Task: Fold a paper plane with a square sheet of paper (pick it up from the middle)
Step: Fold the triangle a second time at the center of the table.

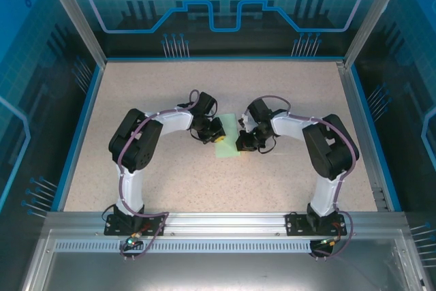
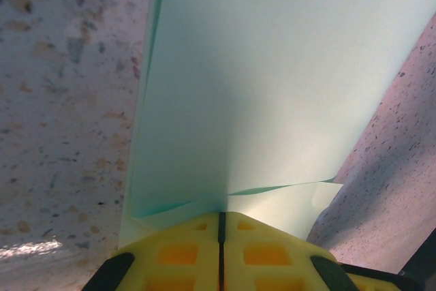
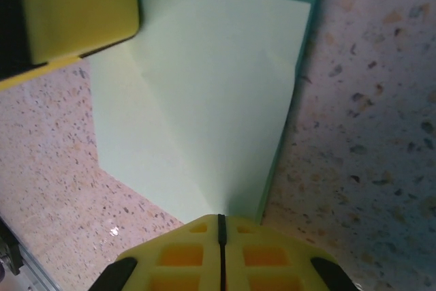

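The square sheet of paper (image 1: 229,150), pale mint green, lies partly folded at the middle of the table between my two grippers. In the left wrist view the sheet of paper (image 2: 272,66) shows two layers. The upper layer's edge and a centre crease run into the left gripper (image 2: 220,215), whose yellow jaws are shut on it. In the right wrist view a diagonal crease on the sheet (image 3: 204,100) leads into the right gripper (image 3: 219,217), also shut on the paper's edge. A yellow finger of the left gripper (image 3: 68,11) sits at the sheet's left edge. No paper plane shape is in view.
The speckled beige tabletop (image 1: 136,100) spreads out on all sides of the paper. A blue rim (image 1: 82,120) and metal posts border it, with glass walls behind. A metal rail (image 1: 225,226) carries both arm bases at the near edge.
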